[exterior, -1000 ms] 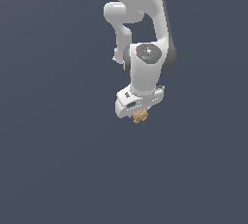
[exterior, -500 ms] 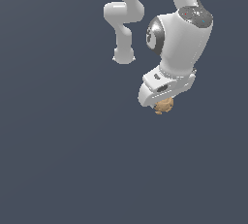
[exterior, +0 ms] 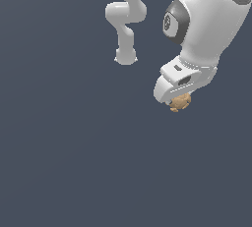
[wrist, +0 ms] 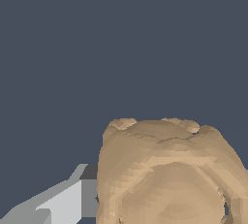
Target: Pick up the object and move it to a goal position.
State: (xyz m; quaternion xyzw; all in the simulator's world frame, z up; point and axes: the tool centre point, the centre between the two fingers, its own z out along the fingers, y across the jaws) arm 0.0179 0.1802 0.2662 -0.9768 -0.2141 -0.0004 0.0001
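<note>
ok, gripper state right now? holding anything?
White gripper: closed on the small tan-orange knobbly blob, which sits at its fingertips and fills the lower right of the wrist view.

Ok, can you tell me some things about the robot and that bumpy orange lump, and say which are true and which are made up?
1. The pincer holds the lumpy tan-orange object. True.
2. The object is bigger than the pincer. False: it is much smaller.
3. The robot arm is white. True.
4. The object is smooth and blue. False: it is knobbly and tan-orange.
5. In the wrist view the object looks very close. True.
</note>
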